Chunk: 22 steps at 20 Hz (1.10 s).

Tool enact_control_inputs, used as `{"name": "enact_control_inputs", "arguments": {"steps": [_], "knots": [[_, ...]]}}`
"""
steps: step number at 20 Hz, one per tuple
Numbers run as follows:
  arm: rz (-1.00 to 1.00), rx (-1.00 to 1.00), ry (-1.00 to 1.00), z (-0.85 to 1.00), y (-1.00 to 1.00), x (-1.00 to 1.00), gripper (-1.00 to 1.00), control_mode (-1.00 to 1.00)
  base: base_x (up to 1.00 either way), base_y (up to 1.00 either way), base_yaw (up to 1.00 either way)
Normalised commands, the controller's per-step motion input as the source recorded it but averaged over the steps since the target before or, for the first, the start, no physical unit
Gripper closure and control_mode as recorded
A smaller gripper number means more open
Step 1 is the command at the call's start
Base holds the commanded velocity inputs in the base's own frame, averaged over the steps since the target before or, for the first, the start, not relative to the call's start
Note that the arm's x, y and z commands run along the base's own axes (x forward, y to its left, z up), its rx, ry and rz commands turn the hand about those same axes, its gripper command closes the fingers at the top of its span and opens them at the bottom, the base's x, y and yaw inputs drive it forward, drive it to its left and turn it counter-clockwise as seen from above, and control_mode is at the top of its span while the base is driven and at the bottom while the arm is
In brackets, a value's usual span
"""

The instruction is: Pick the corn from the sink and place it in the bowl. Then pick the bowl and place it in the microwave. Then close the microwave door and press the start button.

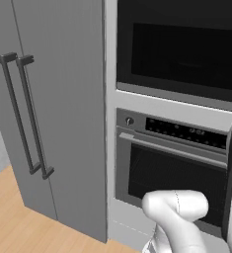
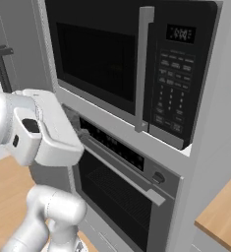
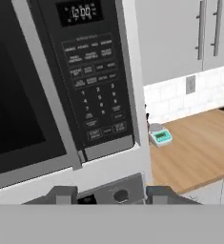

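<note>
Hand view first: nearest the camera, the gripper (image 3: pixel 111 194) shows as two dark finger tips standing a moderate gap apart with nothing between them. Whether they are moving I cannot tell; they hold nothing. Just past the tips is the oven (image 3: pixel 118 190), its round knob sitting almost midway between them. Above that runs the pale trim strip, and above the strip the microwave (image 3: pixel 61 95) with its door shut. So the door step looks done, and I'd judge that pressing start is what remains.

The microwave's control panel (image 3: pixel 94 81) lies straight up and ahead from the tips, on the right side of the microwave door (image 3: pixel 13 100), with the lit clock display at its top and rows of keys running down its long upright axis. The bottom row of keys, just above the panel's lower edge, is nearest the fingers. I cannot read which key is start. The move would be upward and forward, toward that lower part of the panel.

Farther off, to the right of the microwave, a wooden counter (image 3: pixel 199 143) carries a small kitchen scale (image 3: pixel 159 136) against a white tiled wall, with grey cupboards above.

From the right base view the white arm (image 2: pixel 43 130) hangs in front of the oven, below and left of the microwave's tall grey handle (image 2: pixel 144 69). The corn and bowl are hidden; I can't confirm them behind the dark glass.
</note>
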Motion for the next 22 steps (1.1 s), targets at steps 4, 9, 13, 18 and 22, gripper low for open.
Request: {"name": "enact_control_inputs", "arguments": {"steps": [4,9,13,18,22], "knots": [[0.23,-0.33,-0.01,-0.35,-0.15,0.00,1.00,-1.00,0.00,0.00,0.00],[0.14,-0.06,-0.19,-0.51,-0.05,0.04,1.00,-1.00,0.00,0.00,0.00],[0.04,0.00,-0.22,-0.23,-0.10,0.13,1.00,-1.00,0.00,0.00,0.00],[0.00,0.00,-0.04,-0.02,-0.01,0.39,1.00,-1.00,0.00,0.00,0.00],[0.00,0.00,0.02,-0.10,0.00,0.48,1.00,-1.00,0.00,0.00,0.00]]}}
